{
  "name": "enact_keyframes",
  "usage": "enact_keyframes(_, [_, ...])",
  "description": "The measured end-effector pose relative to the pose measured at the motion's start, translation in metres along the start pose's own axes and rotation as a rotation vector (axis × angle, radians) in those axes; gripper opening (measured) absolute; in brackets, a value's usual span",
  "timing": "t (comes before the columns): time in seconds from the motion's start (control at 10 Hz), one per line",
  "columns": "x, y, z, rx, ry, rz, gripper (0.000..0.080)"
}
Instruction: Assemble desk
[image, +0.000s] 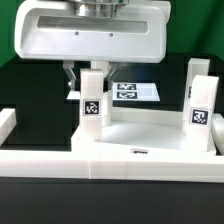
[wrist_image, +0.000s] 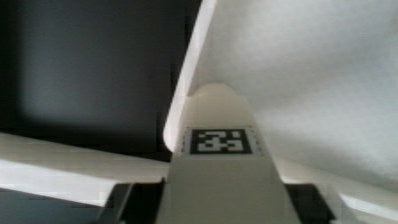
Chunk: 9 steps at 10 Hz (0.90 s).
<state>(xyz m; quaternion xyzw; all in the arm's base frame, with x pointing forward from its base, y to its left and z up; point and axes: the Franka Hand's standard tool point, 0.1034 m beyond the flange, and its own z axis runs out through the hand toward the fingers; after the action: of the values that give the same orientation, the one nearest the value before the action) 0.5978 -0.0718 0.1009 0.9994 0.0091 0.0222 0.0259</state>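
The white desk top lies flat on the table, inside the border rail. Two short white legs with tags stand upright at its corners on the exterior view's right. My gripper is shut on a third tagged leg and holds it upright over the top's corner on the exterior view's left. I cannot tell whether its lower end is seated. In the wrist view this leg runs between my dark fingers, its tip against the edge of the desk top. My gripper closes on both sides of it.
The long white border rail runs along the front, and another stretch of it runs along the exterior view's left; it also shows in the wrist view. The marker board lies flat behind the desk top. The table is black.
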Motion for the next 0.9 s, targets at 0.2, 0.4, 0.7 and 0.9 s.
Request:
enact_keyframes(0.2, [-0.0008,-0.0003,0.0004,0.011,0.001,0.186,0.0291])
enact_keyframes(0.4, [-0.0019,0.0006,0.0012,0.037,0.002,0.355,0.0291])
enact_keyframes(0.7, [-0.0062,-0.0017,0.0011,0.042,-0.019,0.504,0.0298])
enact_keyframes(0.9, [-0.0064,-0.0017,0.0007,0.035,-0.02,0.574,0.0305])
